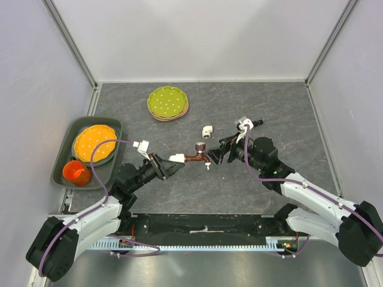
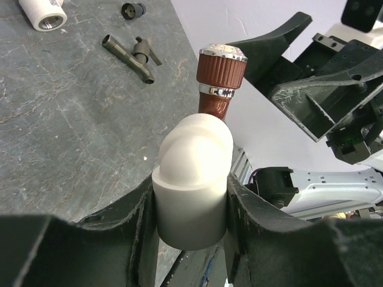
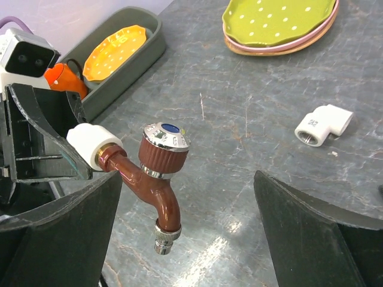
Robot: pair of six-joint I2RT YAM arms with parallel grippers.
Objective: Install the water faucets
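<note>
Right wrist: faucet (image 3: 152, 190) (before end effector (image 3: 185, 179))

The right tool (image 3: 185, 179) stood wide open, its two black fingers either side of a reddish-brown water faucet (image 3: 157, 191) with a ribbed, chrome-capped handle, spout pointing down. The faucet's inlet sat in a round white plastic fitting (image 3: 91, 145) clamped by the left tool (image 3: 81, 152). Farther off, a white plastic elbow (image 3: 323, 124) lay on the grey stone-patterned counter (image 3: 239, 107).

I log left arm (image 1: 90, 218) and right arm (image 1: 317, 200): white shells, black joints, a purple cable (image 1: 106, 185) each. Left gripper (image 1: 174, 161), right gripper (image 1: 216, 154): matte black fingers (image 3: 311, 233).
</note>
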